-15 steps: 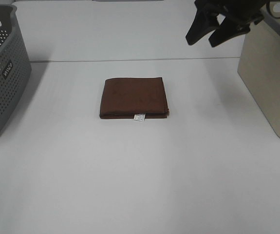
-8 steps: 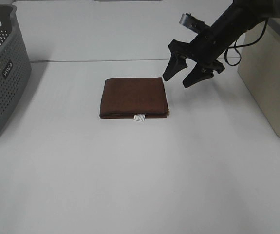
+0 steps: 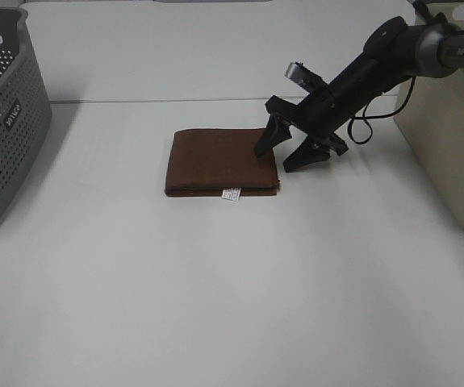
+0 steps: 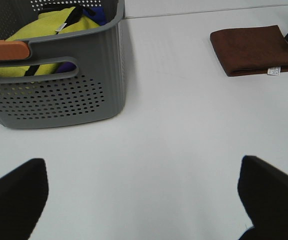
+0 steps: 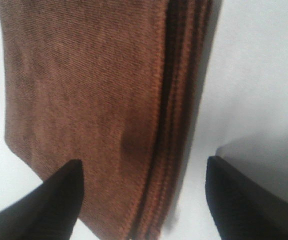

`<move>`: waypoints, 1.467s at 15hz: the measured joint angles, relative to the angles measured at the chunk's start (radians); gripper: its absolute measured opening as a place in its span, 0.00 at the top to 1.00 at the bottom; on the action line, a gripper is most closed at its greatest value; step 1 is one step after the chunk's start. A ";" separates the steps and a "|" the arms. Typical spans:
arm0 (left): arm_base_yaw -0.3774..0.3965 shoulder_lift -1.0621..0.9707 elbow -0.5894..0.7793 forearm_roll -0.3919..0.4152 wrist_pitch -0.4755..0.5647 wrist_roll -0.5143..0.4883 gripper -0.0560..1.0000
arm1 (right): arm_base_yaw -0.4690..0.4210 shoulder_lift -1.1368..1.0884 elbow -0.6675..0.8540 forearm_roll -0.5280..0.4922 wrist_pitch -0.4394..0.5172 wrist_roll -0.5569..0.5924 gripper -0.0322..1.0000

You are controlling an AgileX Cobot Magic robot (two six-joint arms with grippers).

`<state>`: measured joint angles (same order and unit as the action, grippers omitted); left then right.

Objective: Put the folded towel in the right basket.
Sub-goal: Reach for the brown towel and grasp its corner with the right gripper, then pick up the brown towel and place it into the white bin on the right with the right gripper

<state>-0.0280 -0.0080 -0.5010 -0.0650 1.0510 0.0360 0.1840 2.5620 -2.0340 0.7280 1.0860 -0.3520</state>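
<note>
Towel (image 3: 219,160) edge nearest the basket (image 3: 445,137) sits between spread jaws of the right gripper (image 3: 274,160), poised to pinch it.

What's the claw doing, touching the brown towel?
Cannot tell. In the right wrist view the open right gripper straddles the towel edge; neither contact nor gap shows plainly.

Towel (image 3: 222,161) on table (image 3: 215,290) between left basket (image 3: 6,129) and right basket (image 3: 449,145)
</note>
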 joint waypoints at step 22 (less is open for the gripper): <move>0.000 0.000 0.000 0.000 0.000 0.000 0.02 | 0.030 -0.519 0.000 -0.322 0.047 -0.013 0.90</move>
<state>-0.0280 -0.0080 -0.5010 -0.0650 1.0510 0.0360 0.2140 2.0430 -2.0340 0.4060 1.1330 -0.3650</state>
